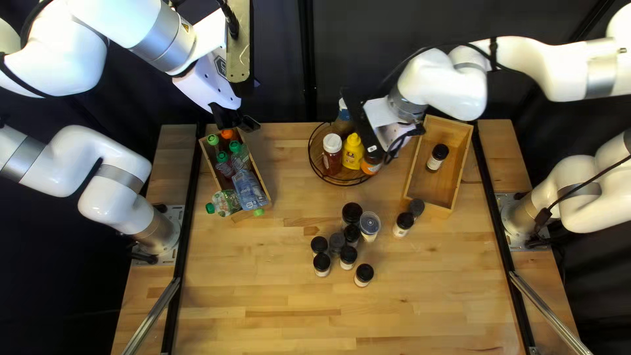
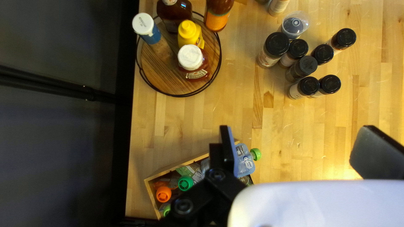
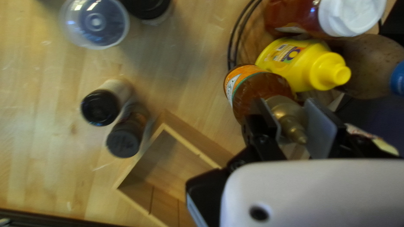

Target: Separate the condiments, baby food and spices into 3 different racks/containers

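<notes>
My left gripper (image 1: 235,121) is above the wooden box of baby-food pouches (image 1: 248,190); in the left wrist view the gripper (image 2: 299,143) stands open, nothing between its fingers. At the round rack (image 1: 347,181), my right gripper (image 1: 397,141) holds the neck of an orange-labelled sauce bottle (image 1: 371,164). The right wrist view shows this gripper (image 3: 293,122) shut on the sauce bottle (image 3: 256,87). Beside it in the rack are mustard (image 3: 301,63), ketchup (image 1: 332,154) and a blue-and-white-capped bottle (image 2: 152,35). One spice jar (image 1: 437,158) stands in the right wooden box (image 1: 420,205).
Several black-capped spice jars (image 1: 348,258) and a clear-lidded jar (image 1: 369,225) cluster mid-table. Two more jars (image 1: 403,224) stand just outside the right box's near end. A green-capped pouch (image 1: 227,203) leans over the left box's side.
</notes>
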Controlling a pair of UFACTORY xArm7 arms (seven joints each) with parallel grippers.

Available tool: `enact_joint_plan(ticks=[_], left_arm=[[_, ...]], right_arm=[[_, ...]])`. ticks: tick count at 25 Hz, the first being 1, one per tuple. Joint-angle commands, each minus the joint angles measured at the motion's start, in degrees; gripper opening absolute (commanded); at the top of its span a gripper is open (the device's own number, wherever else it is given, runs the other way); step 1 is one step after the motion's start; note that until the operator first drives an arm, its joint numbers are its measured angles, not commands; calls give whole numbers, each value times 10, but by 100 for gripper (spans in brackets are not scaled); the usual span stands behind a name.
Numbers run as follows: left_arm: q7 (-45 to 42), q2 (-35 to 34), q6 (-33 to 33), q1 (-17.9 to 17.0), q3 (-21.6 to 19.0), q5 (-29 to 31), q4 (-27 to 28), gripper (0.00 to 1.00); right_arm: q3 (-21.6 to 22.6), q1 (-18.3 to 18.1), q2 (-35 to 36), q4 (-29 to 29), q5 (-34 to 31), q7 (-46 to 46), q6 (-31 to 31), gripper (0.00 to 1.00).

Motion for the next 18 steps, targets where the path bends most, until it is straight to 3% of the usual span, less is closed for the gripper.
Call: enact_joint_plan(ticks=[1,11,18], left_arm=[[0,0,0,0,0,0,0,100],[0,0,0,0,0,0,0,100],[0,0,0,0,0,0,0,100]], right_arm=[[5,-3,-9,-25,-27,24,-35,0],[15,-8,-13,-52,-77,71,-80,0],[14,-6,-4,-54,-68,64,-86,0]])
